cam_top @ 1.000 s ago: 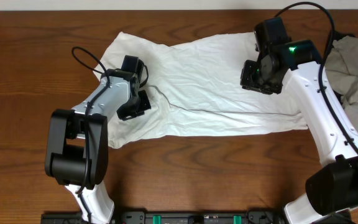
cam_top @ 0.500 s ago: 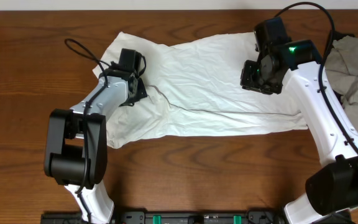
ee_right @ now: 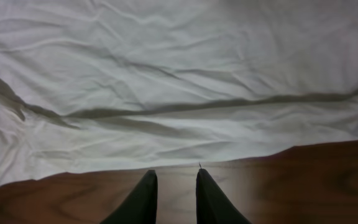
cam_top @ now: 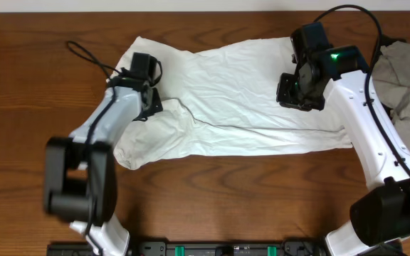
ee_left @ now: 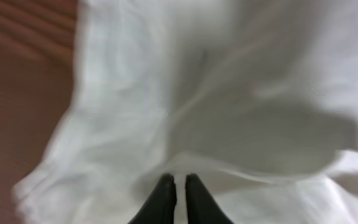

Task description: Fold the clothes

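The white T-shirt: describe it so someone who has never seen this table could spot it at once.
On the dark wooden table, the white T-shirt lies spread across the far middle. Unlike the crumpled grey cloth at the right edge, it is bright white and laid out wide.

Both arms reach out, wrists angled down.

The left arm stretches forward from its base, leaning inward. The left gripper points down and its dark fingers stand almost together, with only a thin slit between them; the blur hides whether they pinch anything. The right arm rises from its base and bends inward at the wrist. The right gripper has its fingers parted with a clear gap, holding nothing.
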### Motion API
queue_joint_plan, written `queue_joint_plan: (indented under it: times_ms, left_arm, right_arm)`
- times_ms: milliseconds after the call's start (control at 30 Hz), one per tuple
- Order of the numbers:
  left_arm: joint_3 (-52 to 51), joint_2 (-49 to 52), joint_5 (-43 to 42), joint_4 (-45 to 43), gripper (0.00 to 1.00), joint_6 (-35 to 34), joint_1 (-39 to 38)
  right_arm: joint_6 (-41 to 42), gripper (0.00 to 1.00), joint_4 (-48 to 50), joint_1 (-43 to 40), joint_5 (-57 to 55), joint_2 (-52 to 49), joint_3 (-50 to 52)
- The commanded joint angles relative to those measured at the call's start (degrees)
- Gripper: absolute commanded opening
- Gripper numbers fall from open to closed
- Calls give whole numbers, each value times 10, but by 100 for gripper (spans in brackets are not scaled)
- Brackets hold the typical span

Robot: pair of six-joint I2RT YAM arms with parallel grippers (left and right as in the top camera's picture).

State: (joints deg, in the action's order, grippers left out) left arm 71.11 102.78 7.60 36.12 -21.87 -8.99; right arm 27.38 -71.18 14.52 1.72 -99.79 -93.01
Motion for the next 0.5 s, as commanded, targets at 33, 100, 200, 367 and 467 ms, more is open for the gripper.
queue_joint_plan:
  times_ms: [33, 100, 200, 367, 467]
  left_arm:
    - [20, -137, -9, 48, 29, 2, 4]
    - [20, -176, -40, 76, 54, 2, 4]
    - [20, -200, -97, 121, 65, 2, 4]
    - [4, -186, -132, 175, 92, 2, 3]
    - [-14, -168, -132, 179, 98, 2, 3]
  right_arm:
    - [-9, 23, -22, 9, -8, 10, -2]
    - [-9, 28, -45, 7, -27, 10, -2]
    - [-1, 31, -80, 0, -45, 10, -2]
    - [27, 99, -113, -28, -49, 10, 0]
    - [35, 99, -129, -46, -49, 10, 3]
